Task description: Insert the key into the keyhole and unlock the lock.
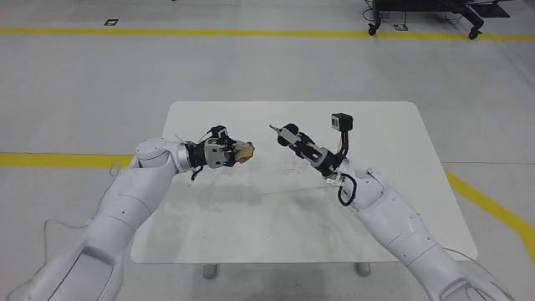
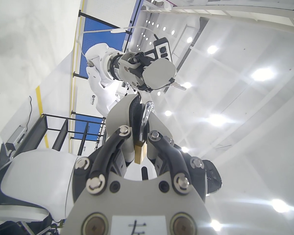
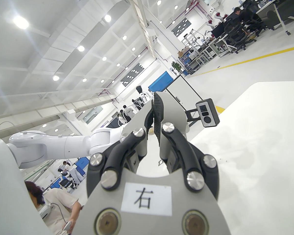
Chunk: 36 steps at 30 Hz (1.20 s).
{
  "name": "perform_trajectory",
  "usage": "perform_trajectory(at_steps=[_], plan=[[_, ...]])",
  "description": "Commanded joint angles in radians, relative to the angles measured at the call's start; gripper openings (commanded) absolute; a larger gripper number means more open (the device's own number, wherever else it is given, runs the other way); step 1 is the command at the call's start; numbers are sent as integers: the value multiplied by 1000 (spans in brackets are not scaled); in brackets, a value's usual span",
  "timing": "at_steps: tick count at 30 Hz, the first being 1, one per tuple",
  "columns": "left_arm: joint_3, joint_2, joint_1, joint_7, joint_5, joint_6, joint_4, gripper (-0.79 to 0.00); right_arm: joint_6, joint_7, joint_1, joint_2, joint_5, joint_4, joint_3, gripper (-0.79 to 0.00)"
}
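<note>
A brass padlock (image 1: 243, 152) with a silver shackle (image 2: 147, 113) is held above the white table (image 1: 376, 142). My left gripper (image 1: 233, 152) is shut on it, and the shackle sits between the fingers. A short gap to the right, my right gripper (image 1: 286, 135) is shut on a small silver key (image 1: 274, 129). The key's blade (image 2: 180, 86) sticks out past the right gripper (image 2: 159, 74), pointing towards the lock. In the right wrist view the right gripper (image 3: 153, 106) has its pads pressed together and the key is hidden between them.
The tabletop (image 3: 259, 135) under both arms is bare. A small black camera (image 1: 342, 122) stands on a bracket off the right arm. Yellow floor lines (image 1: 251, 32) and wheeled racks (image 1: 435, 0) lie beyond the table.
</note>
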Motion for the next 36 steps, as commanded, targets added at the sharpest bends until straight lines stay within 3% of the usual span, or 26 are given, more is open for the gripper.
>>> perform_trajectory(at_steps=[1, 8, 16, 20, 23, 26, 28, 36], plan=[[5, -7, -12, -6, 0, -5, 26, -785, 10, -15, 2, -6, -22, 0, -8, -785], [26, -20, -50, 43, 82, -8, 93, -785, 7, 5, 2, -20, -61, -15, -31, -785], [26, -20, -50, 43, 82, -8, 93, -785, 7, 5, 2, -20, -61, -15, -31, -785], [7, -25, -16, 127, 29, 39, 80, -785, 6, 16, -30, -25, 21, -67, -53, -785], [3, -33, -14, 195, 13, 74, 70, -785, 80, -12, -82, -20, 60, -113, -31, -785], [6, -41, -14, 263, 27, 72, 51, -785, 221, -89, -171, -13, 89, -195, 3, -785], [6, -43, -10, 304, 46, 59, 42, -785, 279, -53, -224, -6, 136, -270, 12, -785], [7, -43, -9, 312, 54, 57, 40, -785, 279, -53, -224, -6, 136, -270, 12, -785]])
